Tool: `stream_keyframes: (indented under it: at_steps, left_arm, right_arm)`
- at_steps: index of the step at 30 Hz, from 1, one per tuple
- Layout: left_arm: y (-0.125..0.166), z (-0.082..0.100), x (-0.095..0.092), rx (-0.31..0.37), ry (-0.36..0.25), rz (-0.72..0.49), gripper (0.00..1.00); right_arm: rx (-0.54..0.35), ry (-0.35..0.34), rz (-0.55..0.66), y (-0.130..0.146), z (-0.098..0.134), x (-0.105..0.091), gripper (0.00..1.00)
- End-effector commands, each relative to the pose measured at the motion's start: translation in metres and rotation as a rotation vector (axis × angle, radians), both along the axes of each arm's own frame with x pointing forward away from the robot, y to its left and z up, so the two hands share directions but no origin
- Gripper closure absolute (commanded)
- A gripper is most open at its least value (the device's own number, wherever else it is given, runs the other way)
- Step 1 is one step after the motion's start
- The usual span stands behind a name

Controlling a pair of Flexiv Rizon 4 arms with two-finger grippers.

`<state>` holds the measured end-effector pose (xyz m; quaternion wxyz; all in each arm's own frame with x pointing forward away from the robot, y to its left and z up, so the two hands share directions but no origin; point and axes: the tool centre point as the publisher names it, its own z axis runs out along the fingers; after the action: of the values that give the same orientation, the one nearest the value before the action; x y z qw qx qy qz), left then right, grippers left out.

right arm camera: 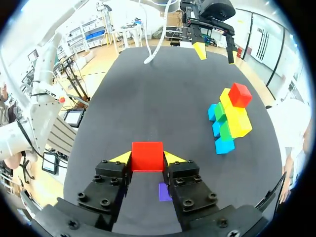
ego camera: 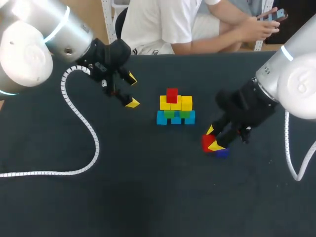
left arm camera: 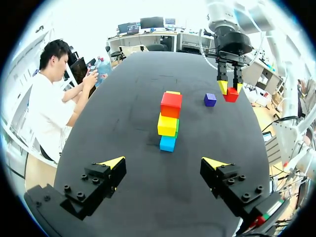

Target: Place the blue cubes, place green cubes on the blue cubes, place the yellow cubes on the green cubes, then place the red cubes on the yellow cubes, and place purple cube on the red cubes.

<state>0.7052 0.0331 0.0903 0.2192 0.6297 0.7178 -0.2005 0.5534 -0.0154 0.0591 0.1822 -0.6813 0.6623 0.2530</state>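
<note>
A pyramid stands mid-table: blue cubes at the base, green cubes on them, yellow cubes above, and one red cube on top. My right gripper is shut on a second red cube to the right of the pyramid; in the right wrist view this red cube fills the gap between the fingers. The purple cube lies on the table just under that gripper. My left gripper hangs open and holds nothing, left of the pyramid.
A white coiled cable loops across the left part of the dark table. A person sits beyond the far edge, not reaching over it.
</note>
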Motion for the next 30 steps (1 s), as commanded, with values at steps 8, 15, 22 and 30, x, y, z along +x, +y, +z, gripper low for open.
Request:
stream_keyframes:
  at_steps: [8, 15, 22, 30]
  left_arm:
    - [0.0, 0.0, 0.002, -0.001, 0.002, -0.004, 0.0]
    - [0.0, 0.0, 0.002, -0.001, 0.002, -0.004, 0.0]
    - [0.0, 0.0, 0.002, -0.001, 0.002, -0.004, 0.0]
    - [0.0, 0.0, 0.002, -0.001, 0.002, -0.004, 0.0]
  right_arm:
    - [-0.02, -0.094, -0.007, 0.016, 0.037, 0.031, 1.0]
    - [-0.01, -0.079, -0.046, 0.017, 0.051, 0.051, 1.0]
    - [-0.006, -0.084, -0.078, 0.015, 0.056, 0.062, 1.0]
    - [0.026, -0.118, -0.06, 0.015, 0.061, 0.063, 1.0]
